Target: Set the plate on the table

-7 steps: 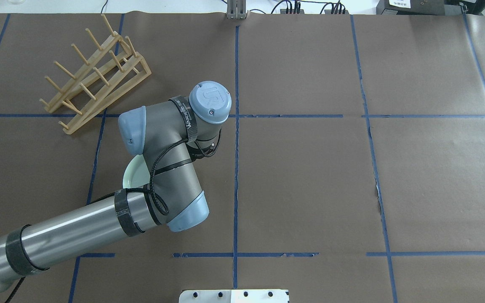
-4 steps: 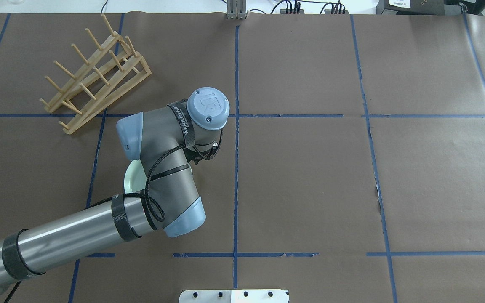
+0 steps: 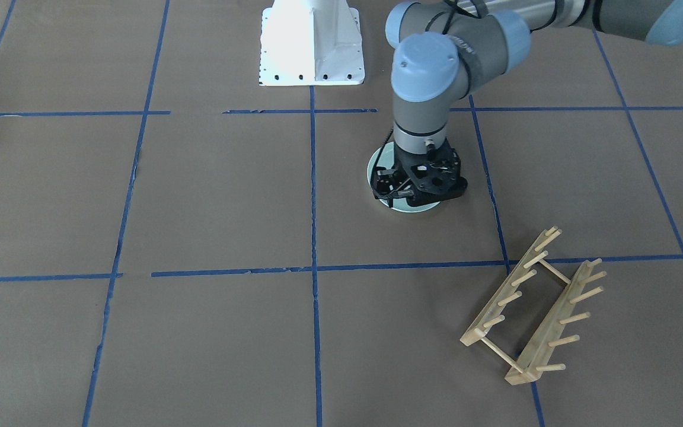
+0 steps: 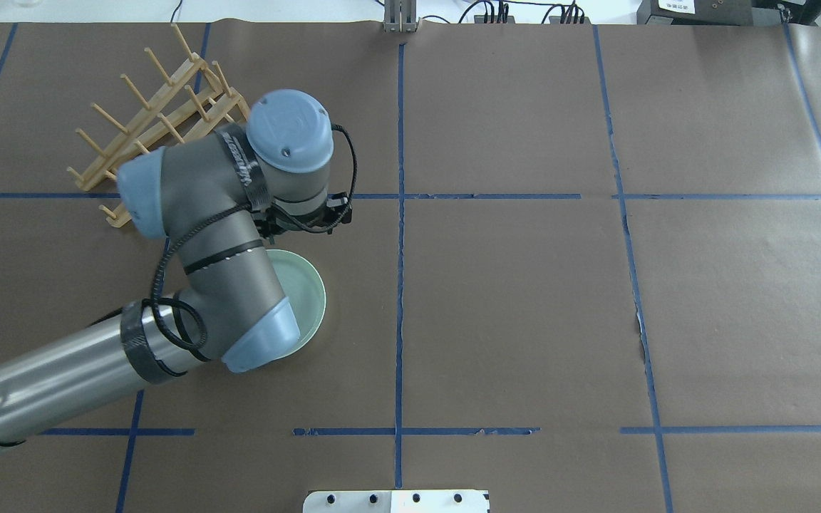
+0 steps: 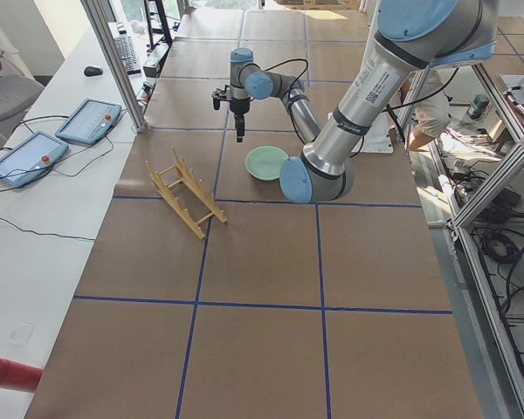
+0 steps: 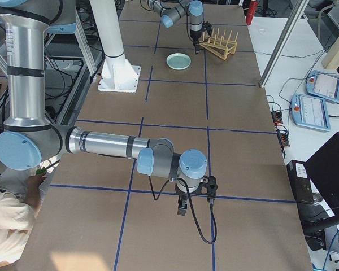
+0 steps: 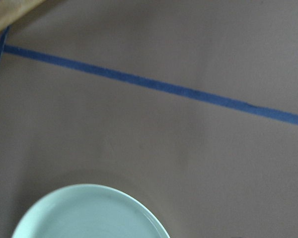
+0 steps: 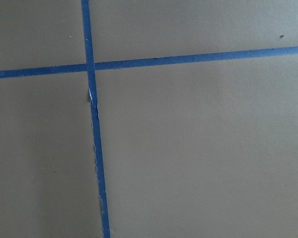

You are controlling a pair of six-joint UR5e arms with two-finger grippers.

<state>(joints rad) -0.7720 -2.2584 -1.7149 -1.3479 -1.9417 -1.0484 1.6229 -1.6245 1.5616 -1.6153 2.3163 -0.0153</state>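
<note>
Grey arm (image 4: 61,385), pale blue joint caps (image 4: 289,130), black cables (image 4: 168,324).

- Table (image 4: 524,285): a large flat surface covered in brown paper, divided into rectangles by a grid of blue tape lines (image 4: 400,306).
- Plate (image 4: 308,293): round and pale mint green with a low rim. It lies flat and face up on the paper inside one grid rectangle, left of the centre line in the overhead view, and touches no tape.
- Wooden peg rack (image 3: 534,308): light wood with two rails of upright pegs. It stands at an angle across a tape crossing, near the plate but apart from it.
- White base plate (image 3: 312,44): bolted metal at the robot's edge of the table, centred on the middle tape line.
</note>
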